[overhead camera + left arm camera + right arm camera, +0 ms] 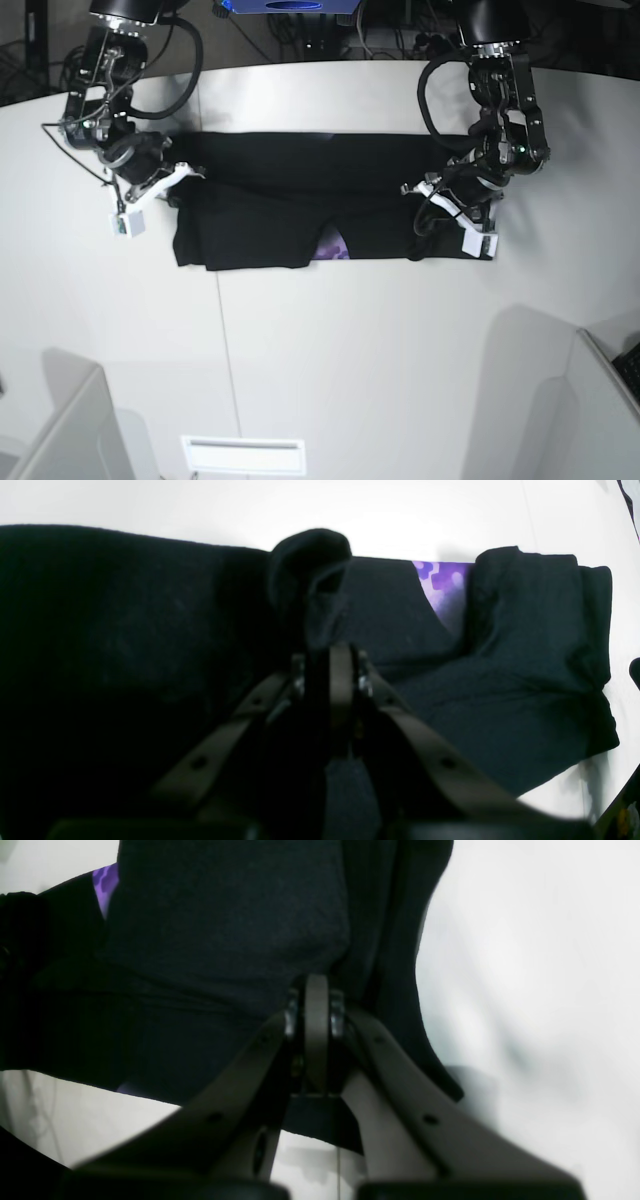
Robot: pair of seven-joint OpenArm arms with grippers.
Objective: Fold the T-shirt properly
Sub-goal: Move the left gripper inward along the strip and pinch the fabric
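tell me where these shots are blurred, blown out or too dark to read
Left wrist view: the left pincer and nearest cloth are out of focus and almost black, while the white table is blown out. Right wrist view: the right pincer is soft, T-shirt weave sharper. Base view: evenly lit, shirt folds hard to read.

**White worktop, one shirt on it**

You have a plain white worktop (350, 340) with a curved far edge. The T-shirt (270, 200) lies directly on it as a wide black band toward the far edge, spread left to right. A small purple patch of print shows at its near edge, around mid-width.
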